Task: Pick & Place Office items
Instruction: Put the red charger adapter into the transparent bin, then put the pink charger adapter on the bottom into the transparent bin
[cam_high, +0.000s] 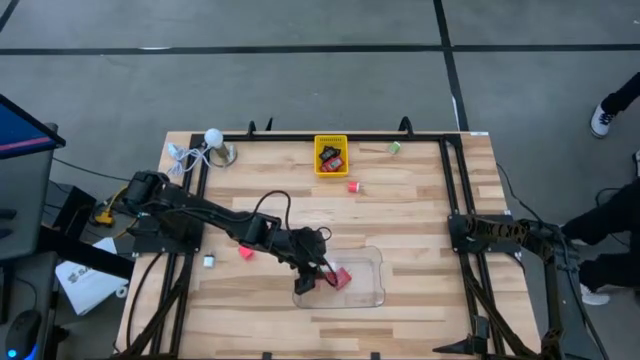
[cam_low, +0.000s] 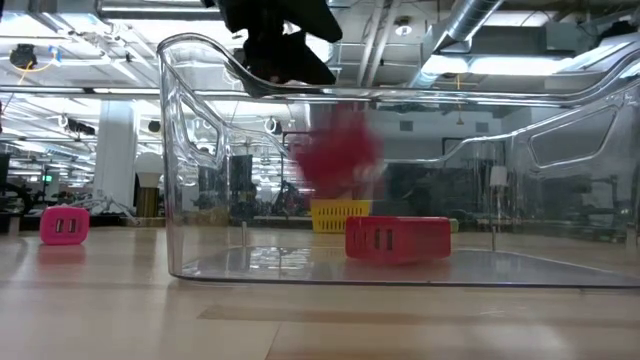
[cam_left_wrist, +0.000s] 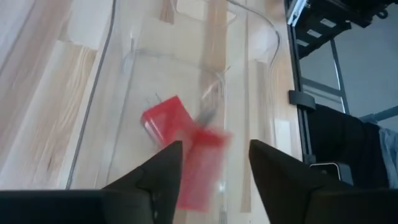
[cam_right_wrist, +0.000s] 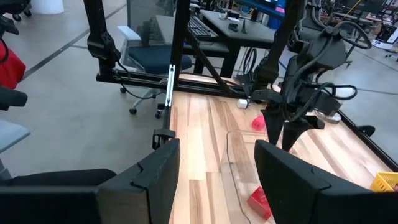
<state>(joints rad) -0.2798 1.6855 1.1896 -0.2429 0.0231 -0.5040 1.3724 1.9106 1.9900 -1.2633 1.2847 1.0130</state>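
Note:
My left gripper (cam_high: 318, 272) hangs open over the clear plastic tray (cam_high: 372, 255); in the low view it (cam_low: 285, 60) shows above the tray's rim. A blurred red block (cam_low: 340, 155) is in mid-air below its fingers, also seen smeared in the left wrist view (cam_left_wrist: 202, 171). A second red block (cam_low: 397, 238) lies flat on the tray floor (cam_left_wrist: 163, 121). A pink block (cam_high: 245, 252) rests on the table left of the tray. My right gripper (cam_right_wrist: 217, 146) waits open at the table's right side.
The yellow basket (cam_high: 331, 155) with small pieces stands near the far edge. A red piece (cam_high: 354, 186), a green piece (cam_high: 394, 148) and a small white piece (cam_high: 209, 261) lie on the wood. A white ball with cord (cam_high: 212, 137) sits at the far left corner.

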